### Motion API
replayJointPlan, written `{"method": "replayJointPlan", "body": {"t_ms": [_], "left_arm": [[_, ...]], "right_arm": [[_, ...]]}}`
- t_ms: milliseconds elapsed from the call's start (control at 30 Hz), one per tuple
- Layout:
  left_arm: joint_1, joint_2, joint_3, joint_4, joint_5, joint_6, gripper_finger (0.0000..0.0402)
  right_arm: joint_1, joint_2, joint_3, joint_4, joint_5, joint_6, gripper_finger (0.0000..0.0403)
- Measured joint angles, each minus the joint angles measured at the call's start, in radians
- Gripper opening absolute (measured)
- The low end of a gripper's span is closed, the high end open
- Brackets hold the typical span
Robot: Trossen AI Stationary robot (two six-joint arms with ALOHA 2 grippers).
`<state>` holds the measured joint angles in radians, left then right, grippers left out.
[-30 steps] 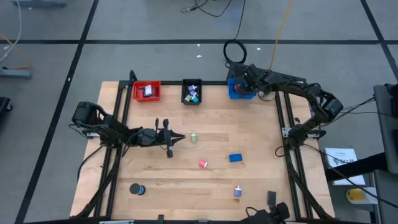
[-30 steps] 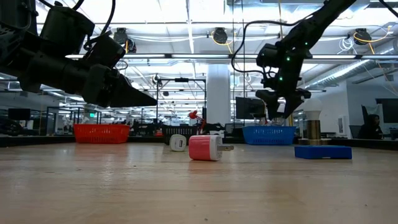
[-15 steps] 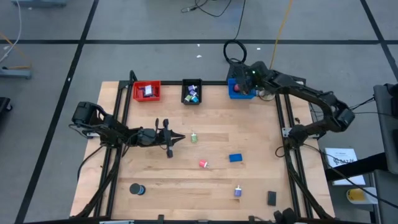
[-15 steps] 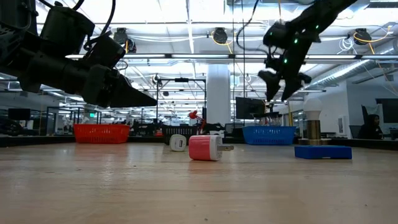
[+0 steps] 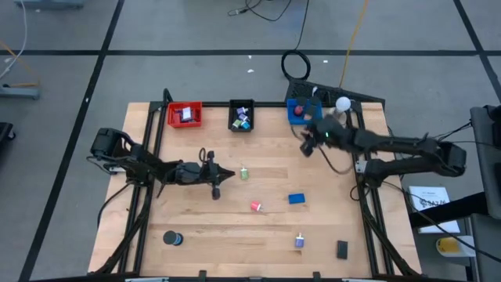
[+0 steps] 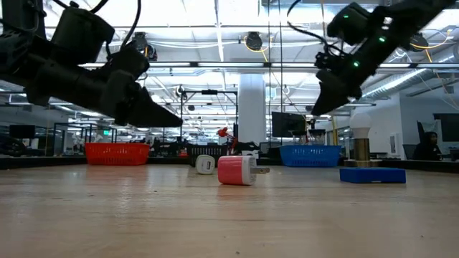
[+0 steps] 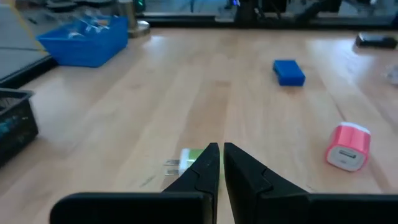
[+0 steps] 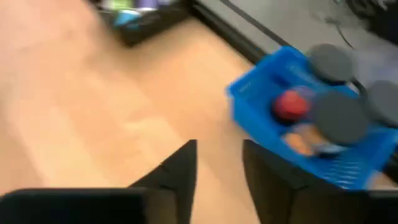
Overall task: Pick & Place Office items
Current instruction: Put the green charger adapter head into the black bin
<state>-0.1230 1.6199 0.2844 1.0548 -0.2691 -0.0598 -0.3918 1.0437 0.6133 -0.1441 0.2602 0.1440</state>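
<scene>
Three trays [image 5: 185, 115] along top edge part-filled; six items remain lower centre, including red charger [image 5: 256, 206]. Left gripper [image 5: 228, 173] fingers pressed together; right gripper [image 5: 305, 149] narrowly parted, empty.

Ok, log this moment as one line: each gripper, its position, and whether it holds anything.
left gripper: shut, empty, beside green item | right gripper: part open, empty, above table near blue tray

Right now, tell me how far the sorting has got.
Done: items already lie in the red tray, black tray and blue tray. In hand: nothing; the right gripper is empty beside the blue tray, and the left gripper is shut, pointing at the green charger. Left: that charger, the pink charger, blue block and three more pieces along the near edge.
</scene>
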Motion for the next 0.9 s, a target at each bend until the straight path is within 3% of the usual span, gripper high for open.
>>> {"method": "replayJointPlan", "body": {"t_ms": [233,500,733,900], "left_arm": [[-0.028,0.0,0.128,-0.226,-0.014,0.049,0.0031],[-0.167,0.0,0.183,-0.253,-0.19,0.006,0.0031],[-0.279,0.061,0.341,-0.526,-0.434,-0.174,0.0035],[-0.281,0.186,0.465,-0.644,-0.539,-0.29,0.008]], "right_arm": [[0.155,-0.067,-0.225,0.387,0.001,-0.015,0.0011],[0.25,-0.075,-0.387,0.762,0.004,-0.029,0.001],[0.271,-0.074,-0.437,0.835,0.003,-0.036,0.0003],[0.268,-0.076,-0.437,0.855,0.004,-0.119,0.0002]]}}
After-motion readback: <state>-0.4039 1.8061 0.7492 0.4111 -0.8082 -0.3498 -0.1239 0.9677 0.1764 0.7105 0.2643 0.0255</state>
